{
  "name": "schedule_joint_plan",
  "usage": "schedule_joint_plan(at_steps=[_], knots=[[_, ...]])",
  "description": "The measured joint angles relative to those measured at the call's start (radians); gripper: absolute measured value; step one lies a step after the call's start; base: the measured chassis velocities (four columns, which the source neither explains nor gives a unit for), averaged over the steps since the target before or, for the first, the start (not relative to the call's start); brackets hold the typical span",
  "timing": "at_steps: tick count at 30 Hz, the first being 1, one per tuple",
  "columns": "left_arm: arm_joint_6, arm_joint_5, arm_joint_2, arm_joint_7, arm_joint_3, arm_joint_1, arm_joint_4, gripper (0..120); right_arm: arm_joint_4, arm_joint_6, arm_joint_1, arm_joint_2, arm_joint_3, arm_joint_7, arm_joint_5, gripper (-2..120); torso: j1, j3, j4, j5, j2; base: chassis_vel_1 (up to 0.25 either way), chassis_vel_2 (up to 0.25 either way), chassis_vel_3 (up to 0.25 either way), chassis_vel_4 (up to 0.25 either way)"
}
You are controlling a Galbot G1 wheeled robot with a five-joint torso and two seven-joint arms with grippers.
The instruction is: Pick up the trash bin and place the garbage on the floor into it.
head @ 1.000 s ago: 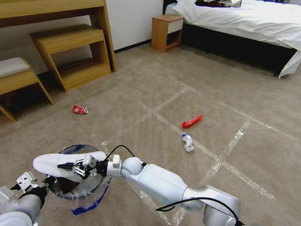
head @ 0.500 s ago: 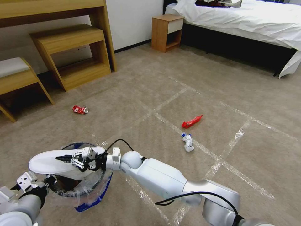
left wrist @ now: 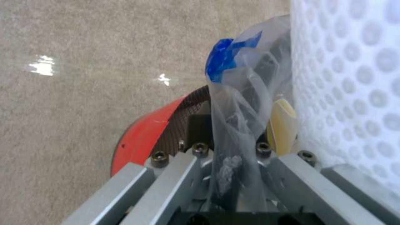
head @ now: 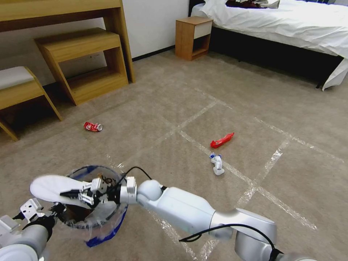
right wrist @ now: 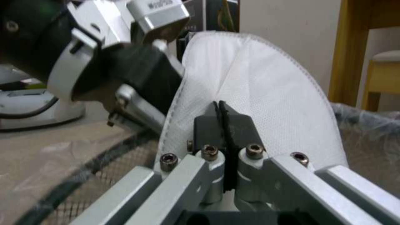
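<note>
The right hand (head: 74,193) pinches a flat white fabric slipper (head: 54,186), its long axis lying across the round red-and-blue bag-lined trash bin (head: 108,217) directly beneath. The left hand (left wrist: 233,175) clamps the bin's rim and bag. From the right wrist, the jaws are pressed together on the slipper.

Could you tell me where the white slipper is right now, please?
In the head view the white slipper lies across the trash bin rim at lower left, pinched by the right pincer, with the left pincer holding the bin.
</note>
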Motion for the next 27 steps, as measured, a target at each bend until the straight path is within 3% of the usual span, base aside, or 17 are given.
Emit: schedule_joint_plan(at_steps=[12,20,22,27], knots=[[0.000,0.001,0.002,-0.001,-0.004,0.002,-0.006,0,-0.019,0.004,-0.022,0.000,-0.006,0.008,-0.008,0,0.000,0.000,-0.0001,0.0001,0.000,0.000,0.000,0.000,0.000],[-0.001,0.000,0.001,0.000,-0.003,0.000,-0.006,0,-0.001,0.004,0.007,0.000,0.031,0.022,-0.024,26,0.000,0.000,-0.0001,0.0001,0.000,0.000,0.000,0.000,0.000],[-0.001,-0.003,-0.001,0.001,0.003,-0.005,0.000,0,0.034,0.004,0.052,0.000,0.066,0.026,-0.025,47,0.000,0.000,-0.0001,0.0001,0.000,0.000,0.000,0.000,0.000],[-0.001,-0.002,-0.001,0.001,0.004,-0.006,0.002,0,0.044,0.003,0.087,0.000,0.097,0.029,-0.022,61,0.000,0.000,-0.0001,0.0001,0.000,0.000,0.000,0.000,0.000]])
